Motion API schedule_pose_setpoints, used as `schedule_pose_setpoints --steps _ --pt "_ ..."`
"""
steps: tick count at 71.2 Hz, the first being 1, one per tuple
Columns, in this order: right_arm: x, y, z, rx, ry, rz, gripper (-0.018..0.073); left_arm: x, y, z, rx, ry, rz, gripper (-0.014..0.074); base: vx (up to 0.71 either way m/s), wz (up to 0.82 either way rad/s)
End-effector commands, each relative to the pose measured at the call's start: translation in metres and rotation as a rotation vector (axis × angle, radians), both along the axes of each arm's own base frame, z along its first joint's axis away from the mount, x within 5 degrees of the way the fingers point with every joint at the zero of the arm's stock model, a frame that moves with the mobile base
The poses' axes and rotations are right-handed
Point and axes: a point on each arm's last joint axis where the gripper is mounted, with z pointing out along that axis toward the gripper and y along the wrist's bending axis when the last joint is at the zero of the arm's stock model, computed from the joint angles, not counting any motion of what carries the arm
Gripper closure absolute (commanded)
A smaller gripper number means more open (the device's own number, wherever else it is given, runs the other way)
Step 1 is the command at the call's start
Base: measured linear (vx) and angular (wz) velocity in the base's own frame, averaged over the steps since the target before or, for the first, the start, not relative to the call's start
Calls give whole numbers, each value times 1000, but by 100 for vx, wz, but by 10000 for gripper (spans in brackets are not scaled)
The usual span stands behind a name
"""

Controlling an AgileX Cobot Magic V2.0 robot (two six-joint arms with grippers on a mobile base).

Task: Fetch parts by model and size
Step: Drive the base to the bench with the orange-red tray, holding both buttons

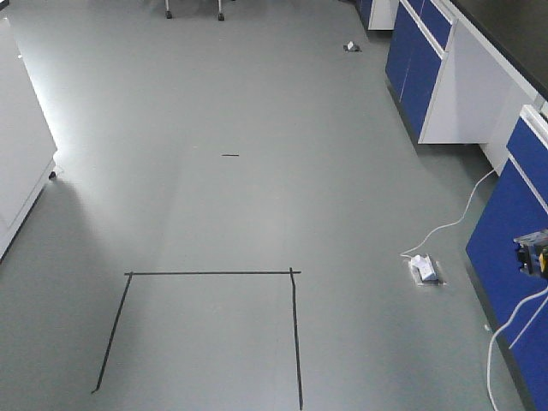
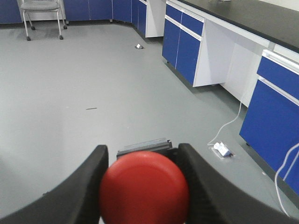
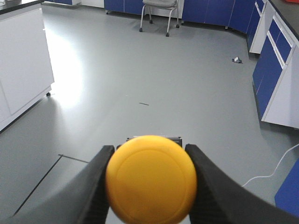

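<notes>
In the left wrist view a red-capped push-button switch (image 2: 144, 186) fills the space between the black fingers, its dark blocky base (image 2: 142, 146) showing just beyond the cap. My left gripper (image 2: 142, 156) is shut on it. The right wrist view shows a yellow-capped push-button switch (image 3: 150, 179) the same way, a strip of its dark base (image 3: 175, 139) behind the cap, with my right gripper (image 3: 149, 150) shut on it. Both switches hang above the grey floor. Neither gripper shows clearly in the front view.
A black tape square (image 1: 210, 274) marks the grey floor. Blue cabinets (image 1: 419, 60) under a dark counter run along the right. A white cable and power strip (image 1: 424, 269) lie beside them. A white cabinet (image 1: 21, 163) stands left, a chair (image 3: 159, 9) at the back.
</notes>
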Motion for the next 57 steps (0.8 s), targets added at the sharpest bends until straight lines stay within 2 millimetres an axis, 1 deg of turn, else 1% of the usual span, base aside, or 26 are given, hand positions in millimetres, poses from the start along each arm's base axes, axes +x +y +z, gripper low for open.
schedule_pose_setpoints --steps 1,23,57 --pt "1 -1 16 13 -101 -9 564 1 -1 14 -26 -80 -14 603 46 -7" --pt "1 -1 16 13 -102 -9 564 1 -1 14 -25 -81 -14 603 50 -1" --pt "1 -1 16 13 -102 -9 564 1 -1 14 -25 -81 -14 603 56 11"
